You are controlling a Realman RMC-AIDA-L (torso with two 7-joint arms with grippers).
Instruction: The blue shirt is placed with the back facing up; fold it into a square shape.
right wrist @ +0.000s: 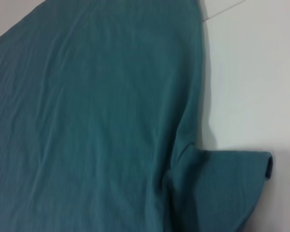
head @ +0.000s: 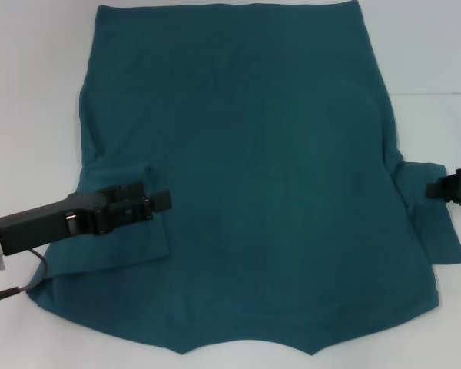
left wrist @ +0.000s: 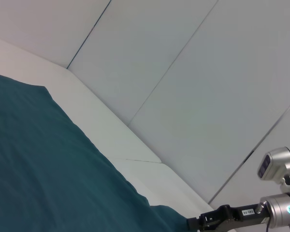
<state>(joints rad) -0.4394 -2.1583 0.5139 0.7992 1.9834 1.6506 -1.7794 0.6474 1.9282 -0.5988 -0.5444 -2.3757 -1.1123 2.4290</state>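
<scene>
Shirt: the large dark teal-blue short-sleeved cotton shirt (head: 253,177) is spread flat on the white desk (head: 31,92), plain back up, collar edge nearest the robot, hem at the far side.
Left sleeve: it is seen folded inward onto the body, so that side is already squared off.
Left gripper: the black left gripper (head: 157,202) is raised well above that folded sleeve, though whether it has just let go of it cannot be told; its fingers are open.
Right sleeve: it is left sticking out flat past the shirt's side onto the desk, judged the next part to be folded in.
Right gripper: the black right gripper (head: 436,188) is placed just at the outer edge of that sleeve, presumably to take hold; the state of its fingers cannot be told.
Progress: an early stage is judged, with the body not yet folded.
</scene>
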